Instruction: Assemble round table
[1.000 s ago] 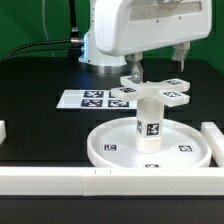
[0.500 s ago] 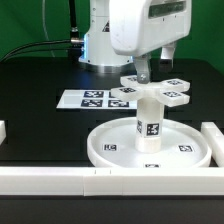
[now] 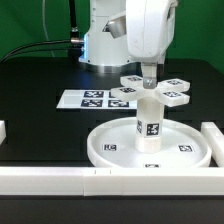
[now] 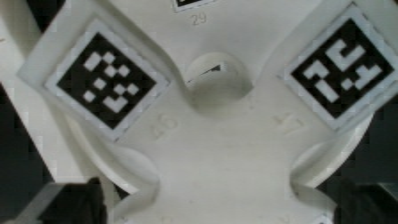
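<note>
The large rimmed disc (image 3: 100, 150) lies on the black table. The short thick cylinder (image 3: 150, 122) stands upright on its central hub. The small cross-shaped piece (image 3: 172, 96) sits flat on top of the cylinder. My gripper (image 3: 150, 75) points straight down onto the middle of the cross. In the exterior view its fingers line up one behind the other. In the wrist view the cross (image 4: 222, 150) fills the frame. My gripper (image 4: 214, 205) is open, with a dark finger on each side of the cross's narrow waist. I cannot tell if they touch it.
The marker board (image 3: 85, 98) lies behind the disc toward the exterior view's left. Long white bars run along the front (image 3: 60, 180) and the exterior view's right (image 3: 212, 135), with a short end at the left edge (image 3: 3, 130). The arm's base (image 3: 100, 45) stands behind.
My gripper has turned about its vertical axis above the cross, from fingers spread side by side to fingers in line. The cross and cylinder have barely moved.
</note>
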`<action>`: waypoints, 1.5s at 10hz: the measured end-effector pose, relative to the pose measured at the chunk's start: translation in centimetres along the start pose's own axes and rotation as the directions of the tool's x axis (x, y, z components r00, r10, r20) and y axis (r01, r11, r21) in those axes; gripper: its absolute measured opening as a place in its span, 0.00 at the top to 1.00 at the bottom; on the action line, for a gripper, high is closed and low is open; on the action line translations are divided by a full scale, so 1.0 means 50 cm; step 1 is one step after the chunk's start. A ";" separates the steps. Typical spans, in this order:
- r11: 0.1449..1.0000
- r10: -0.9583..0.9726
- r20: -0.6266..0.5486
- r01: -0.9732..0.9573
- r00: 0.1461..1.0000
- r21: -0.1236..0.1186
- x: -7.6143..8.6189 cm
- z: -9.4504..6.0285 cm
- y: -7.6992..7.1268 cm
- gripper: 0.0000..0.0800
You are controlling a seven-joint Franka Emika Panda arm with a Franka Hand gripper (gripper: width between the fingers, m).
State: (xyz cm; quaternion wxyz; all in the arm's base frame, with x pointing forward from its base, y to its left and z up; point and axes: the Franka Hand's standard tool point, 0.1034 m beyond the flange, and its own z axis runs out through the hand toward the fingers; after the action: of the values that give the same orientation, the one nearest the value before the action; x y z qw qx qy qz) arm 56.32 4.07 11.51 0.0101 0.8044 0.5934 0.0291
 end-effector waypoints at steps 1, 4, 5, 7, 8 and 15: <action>1.000 0.001 0.002 -0.001 1.000 0.005 -0.002 0.006 -0.002 0.19; 1.000 0.007 0.006 -0.007 1.000 0.013 -0.006 0.016 -0.006 0.19; 1.000 0.007 0.008 -0.007 1.000 0.016 -0.007 0.020 -0.007 0.19; 1.000 0.010 0.010 -0.011 1.000 0.021 -0.012 0.025 -0.008 0.19; 1.000 0.011 0.011 -0.011 1.000 0.022 -0.013 0.026 -0.008 0.19; 0.998 0.052 0.011 -0.052 0.999 0.021 -0.014 0.026 -0.008 0.45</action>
State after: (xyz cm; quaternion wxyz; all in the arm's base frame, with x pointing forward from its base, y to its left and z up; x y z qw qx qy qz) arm 55.83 3.55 10.17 0.0041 0.8196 0.5726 0.0189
